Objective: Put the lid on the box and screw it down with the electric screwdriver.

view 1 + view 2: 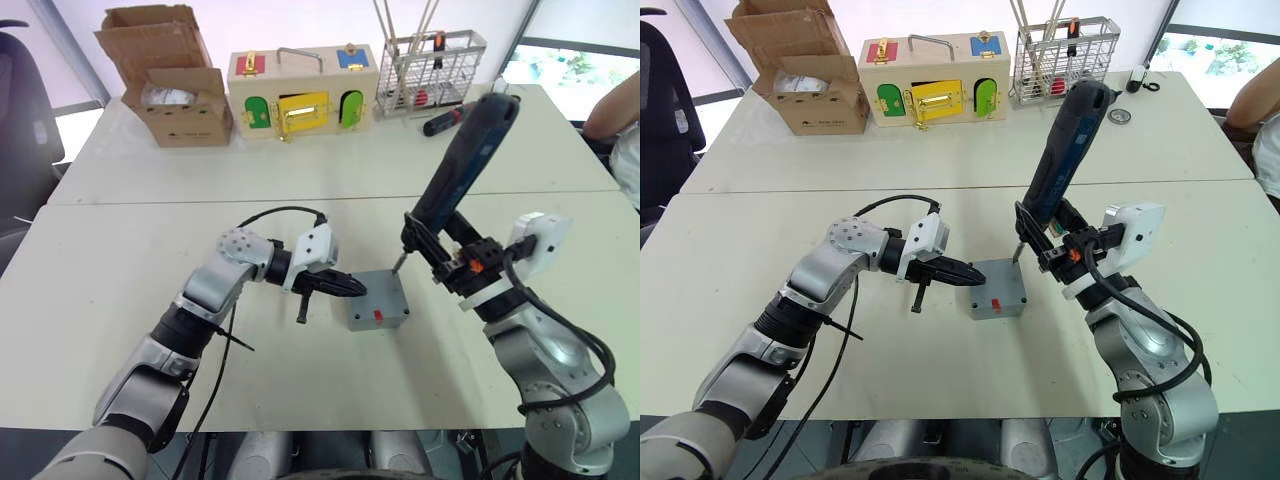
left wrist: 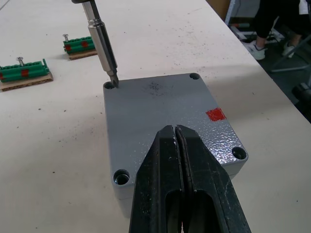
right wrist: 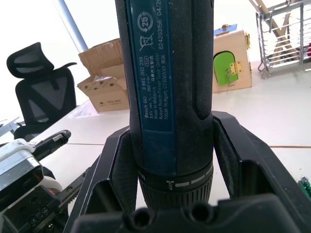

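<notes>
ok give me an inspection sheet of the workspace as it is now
surface: pale table, dark specks near the box.
job's things: lid sits on box; screwdriver tilted, bit at a corner screw hole.
clutter: cardboard box, wooden box, wire basket, red-and-black screwdriver, two green blocks with screws.
grippers: left gripper shut, pressing on the lid; right gripper shut on the screwdriver.
cables: black cable along the left arm.
surroundings: office chair, a person's arm at the far right.

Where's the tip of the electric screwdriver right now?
The electric screwdriver, held in the right gripper, has its bit at a far corner screw hole of the lid, opposite the left gripper.
</notes>
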You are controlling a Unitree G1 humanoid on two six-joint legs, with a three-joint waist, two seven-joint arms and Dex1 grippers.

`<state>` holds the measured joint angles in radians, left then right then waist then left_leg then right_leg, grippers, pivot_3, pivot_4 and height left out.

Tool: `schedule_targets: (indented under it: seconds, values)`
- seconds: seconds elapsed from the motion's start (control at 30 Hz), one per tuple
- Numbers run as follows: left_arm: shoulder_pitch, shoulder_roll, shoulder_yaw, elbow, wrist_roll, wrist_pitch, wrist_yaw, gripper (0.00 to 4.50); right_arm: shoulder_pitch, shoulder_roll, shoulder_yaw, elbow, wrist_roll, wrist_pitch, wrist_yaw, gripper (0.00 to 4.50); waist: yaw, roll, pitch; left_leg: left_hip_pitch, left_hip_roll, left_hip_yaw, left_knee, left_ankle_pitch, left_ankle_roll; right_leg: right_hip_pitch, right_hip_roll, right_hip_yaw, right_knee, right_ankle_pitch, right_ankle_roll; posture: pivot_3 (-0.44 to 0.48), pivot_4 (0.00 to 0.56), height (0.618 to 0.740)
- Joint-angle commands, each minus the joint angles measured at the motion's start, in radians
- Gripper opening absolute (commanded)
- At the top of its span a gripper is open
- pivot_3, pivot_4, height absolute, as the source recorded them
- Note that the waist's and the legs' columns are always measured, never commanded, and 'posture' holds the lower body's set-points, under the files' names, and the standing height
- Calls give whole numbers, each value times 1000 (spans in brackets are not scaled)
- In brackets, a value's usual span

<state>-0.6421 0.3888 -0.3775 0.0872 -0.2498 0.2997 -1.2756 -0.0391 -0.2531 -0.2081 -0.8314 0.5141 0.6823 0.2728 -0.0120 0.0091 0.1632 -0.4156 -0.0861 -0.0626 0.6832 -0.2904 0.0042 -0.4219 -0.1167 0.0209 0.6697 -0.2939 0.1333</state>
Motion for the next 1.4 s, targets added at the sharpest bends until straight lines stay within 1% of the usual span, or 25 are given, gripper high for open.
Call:
schedule_targets:
  seconds: [0.03, 0.3, 0.4, 0.47, 0.53, 0.63, 0.7, 0.8, 0.83, 1.07, 1.23, 1.4]
  values:
    - [4, 2, -12, -1, 14, 4, 1, 0, -5, -12, 7, -14, -6, -60, 1, 1886, 0, 0, 0, 0, 0, 0, 0, 0, 0, 0, 0, 0, 0, 0, 0, 0, 150, 737]
    - [0, -1, -12, -3, 20, -4, 5, 0, 22, -29, 62, 11, -34, -99, 6, 1886, -1, 0, 0, 1, 0, 0, 0, 0, 0, 1, 0, 0, -1, 0, 0, 0, 150, 737]
    - [-6, -6, -13, -3, 26, -10, 11, 0, 68, -70, 111, 18, -67, -112, 36, 1886, 0, -1, -1, 2, 0, 0, 0, 0, 0, 3, 0, 0, -1, 0, 0, 0, 150, 737]
    - [-11, -10, -14, -5, 30, -11, 13, 0, 108, -100, 146, 20, -81, -121, 59, 1886, 0, -2, -1, 7, 0, -1, -1, -1, 1, 9, 1, -1, -4, -1, 1, 0, 150, 737]
    - [-14, -13, -15, -7, 37, -12, 14, 0, 137, -115, 165, 22, -83, -131, 69, 1886, 0, -5, -3, 11, 1, -1, -2, -2, 3, 15, 1, -1, -6, -1, 2, 0, 150, 737]
    - [-11, -16, -26, -15, 45, -12, 14, 0, 163, -121, 177, 30, -80, -137, 72, 1886, -1, -11, -7, 14, 1, -2, -2, -3, 5, 17, 2, -1, -6, -2, 3, 0, 150, 737]
    - [-6, -17, -38, -17, 56, -16, 13, 0, 174, -129, 185, 38, -85, -139, 74, 1886, 0, -13, -8, 16, 2, -2, -3, -3, 5, 20, 2, -1, -7, -2, 3, 0, 150, 737]
    - [-6, -18, -56, 1, 83, -42, 19, 0, 178, -133, 191, 61, -100, -120, 59, 1886, 0, -14, -10, 25, 4, -2, -6, -6, 9, 29, 3, -1, -12, -2, 3, 0, 150, 737]
    - [-8, -19, -60, 8, 93, -53, 23, 0, 178, -133, 191, 68, -104, -112, 53, 1886, 0, -14, -10, 26, 5, -2, -7, -6, 9, 31, 5, -1, -15, -2, 3, 0, 150, 737]
    - [-19, -23, -67, 7, 105, -40, 11, 0, 170, -146, 181, 83, -100, -46, 26, 1886, 0, -19, -20, 26, 6, -2, -7, -6, 9, 32, 6, -1, -17, -2, 3, 0, 150, 737]
    - [-12, -17, -76, 5, 115, -41, 13, 0, 136, -146, 174, 85, -85, 17, -1, 1886, 1, -21, -25, 27, 7, -2, -7, -7, 10, 33, 7, -1, -19, -2, 3, 0, 150, 737]
    - [0, -12, -100, 17, 157, -74, 29, 0, 112, -162, 174, 50, -47, 67, 11, 1886, 3, -22, -28, 27, 8, -2, -8, -7, 10, 33, 7, -1, -20, -2, 3, 0, 150, 737]
